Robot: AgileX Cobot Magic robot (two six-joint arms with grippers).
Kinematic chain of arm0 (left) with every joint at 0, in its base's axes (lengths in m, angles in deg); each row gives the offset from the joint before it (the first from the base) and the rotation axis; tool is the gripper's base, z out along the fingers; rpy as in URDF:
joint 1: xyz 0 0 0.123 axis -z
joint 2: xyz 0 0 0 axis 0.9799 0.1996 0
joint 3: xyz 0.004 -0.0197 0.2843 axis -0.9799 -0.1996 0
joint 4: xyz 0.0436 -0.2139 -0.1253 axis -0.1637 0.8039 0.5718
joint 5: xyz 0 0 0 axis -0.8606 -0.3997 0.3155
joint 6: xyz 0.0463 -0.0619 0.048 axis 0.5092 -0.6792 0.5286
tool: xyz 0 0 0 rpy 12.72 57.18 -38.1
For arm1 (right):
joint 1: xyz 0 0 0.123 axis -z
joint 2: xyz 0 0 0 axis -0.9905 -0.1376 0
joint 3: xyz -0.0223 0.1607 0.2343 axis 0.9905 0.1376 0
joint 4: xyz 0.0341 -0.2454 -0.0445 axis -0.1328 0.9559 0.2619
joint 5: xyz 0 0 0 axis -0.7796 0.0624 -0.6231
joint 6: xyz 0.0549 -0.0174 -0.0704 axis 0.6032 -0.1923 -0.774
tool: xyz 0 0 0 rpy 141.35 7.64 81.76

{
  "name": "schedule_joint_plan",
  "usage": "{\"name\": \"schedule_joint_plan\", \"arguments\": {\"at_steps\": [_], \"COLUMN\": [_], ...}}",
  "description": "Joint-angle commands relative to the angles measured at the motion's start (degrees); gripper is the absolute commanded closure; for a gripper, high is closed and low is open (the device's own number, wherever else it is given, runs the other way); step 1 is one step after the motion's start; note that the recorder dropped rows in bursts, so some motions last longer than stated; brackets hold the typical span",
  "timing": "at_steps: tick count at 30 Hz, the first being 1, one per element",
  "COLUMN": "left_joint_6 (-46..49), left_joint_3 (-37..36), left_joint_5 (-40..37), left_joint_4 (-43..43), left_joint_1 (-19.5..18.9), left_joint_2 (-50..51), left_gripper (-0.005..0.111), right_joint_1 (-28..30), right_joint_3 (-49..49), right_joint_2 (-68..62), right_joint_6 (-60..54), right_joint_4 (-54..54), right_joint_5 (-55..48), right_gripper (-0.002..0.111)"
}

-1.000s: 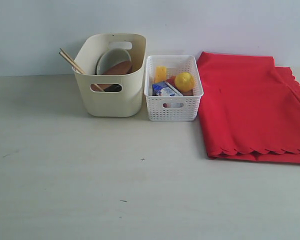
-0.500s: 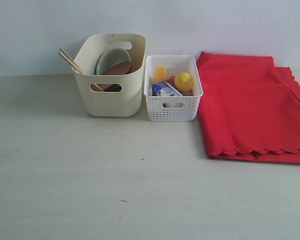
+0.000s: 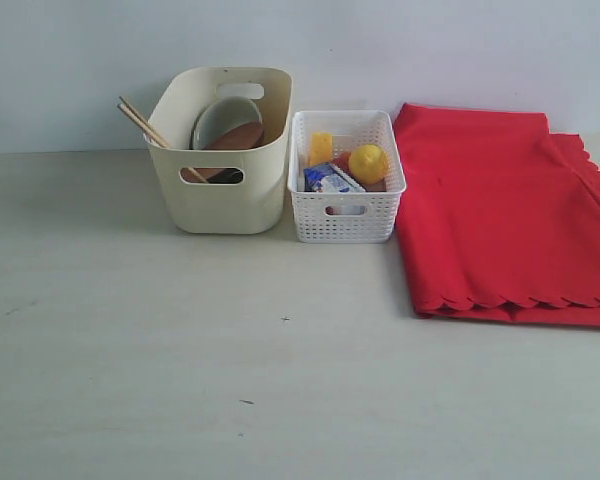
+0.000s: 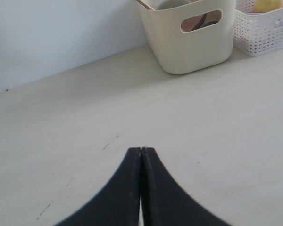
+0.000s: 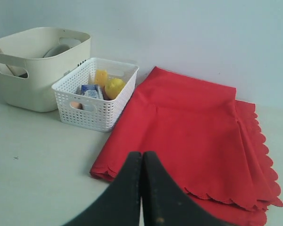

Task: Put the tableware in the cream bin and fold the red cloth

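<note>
A pale table [image 3: 180,380] meets a plain light wall [image 3: 80,60]. In the upper middle of the exterior view stands the cream bin [image 3: 220,208] with the chopsticks [image 3: 140,122] and the brown plate [image 3: 240,136] inside. The red cloth [image 3: 500,210] lies folded at the right. The left gripper [image 4: 140,149] and the right gripper [image 5: 141,153] have their fingers pressed together and hold nothing.

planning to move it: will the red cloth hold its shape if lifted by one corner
Probably not: the red cloth lies in flat layers with offset scalloped edges, so it looks floppy and would likely unfold. Thin, so probably light.

Closed hand [image 5: 141,157] facing red cloth [image 5: 188,127]
</note>
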Motion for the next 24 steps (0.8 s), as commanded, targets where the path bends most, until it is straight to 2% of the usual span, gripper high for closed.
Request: {"name": "schedule_joint_plan", "arguments": {"at_steps": [1, 24], "left_joint_6": [-0.2, -0.2], "left_joint_3": [-0.12, -0.12], "left_joint_5": [0.64, 0.64], "left_joint_4": [0.17, 0.17], "left_joint_1": [-0.14, -0.14], "left_joint_2": [-0.29, -0.29], "left_gripper": [0.107, 0.107], "right_joint_1": [0.2, 0.2], "right_joint_3": [0.34, 0.34], "right_joint_2": [0.2, 0.2], "right_joint_6": [-0.43, -0.55], "right_joint_4": [-0.54, -0.54], "right_joint_5": [-0.57, -1.63], "right_gripper": [0.108, 0.108]}}
